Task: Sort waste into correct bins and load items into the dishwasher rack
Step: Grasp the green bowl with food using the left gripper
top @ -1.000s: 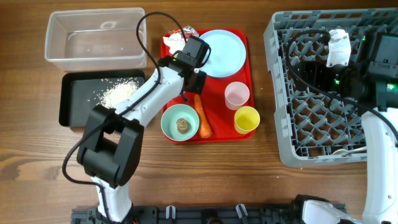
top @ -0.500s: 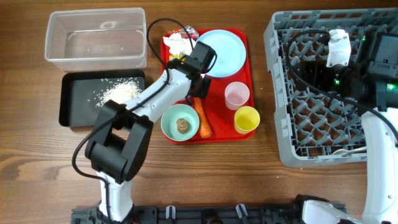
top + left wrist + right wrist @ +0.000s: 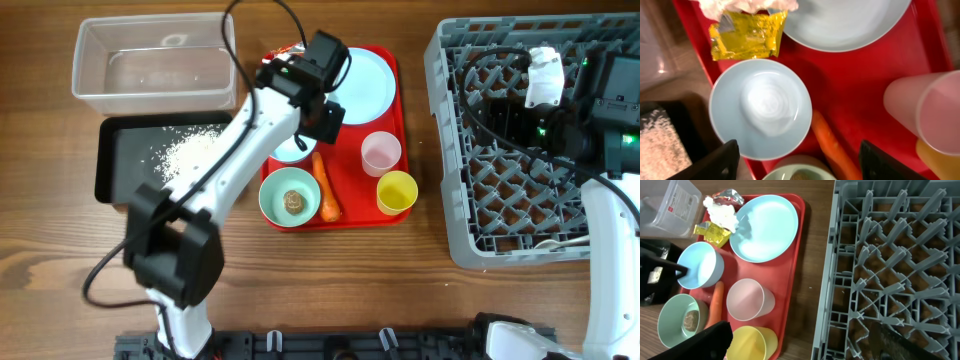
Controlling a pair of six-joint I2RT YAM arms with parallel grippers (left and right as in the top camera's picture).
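My left gripper (image 3: 800, 162) hangs open above the red tray (image 3: 352, 128), with nothing between its fingers. Under it sits an empty light-blue bowl (image 3: 760, 107), free of the fingers. A second bowl (image 3: 291, 198) holds a small brown lump (image 3: 293, 201). An orange carrot (image 3: 327, 188) lies beside that bowl. At the tray's far end are a yellow wrapper (image 3: 747, 35), white tissue (image 3: 722, 212) and the light-blue plate (image 3: 360, 82). The pink cup (image 3: 381, 152) and the yellow cup (image 3: 397, 191) stand upright. My right gripper (image 3: 805, 345) is open over the grey rack's (image 3: 520, 190) left edge.
A clear tub (image 3: 155, 62) stands at the far left, with only a few grains in it. In front of it lies the black tray (image 3: 115, 165) with a heap of white rice (image 3: 190, 150). Bare wood separates the red tray from the rack.
My left gripper has opened, let go of the empty blue bowl and lifted, leaving the bowl on the red tray. The right arm has not moved.
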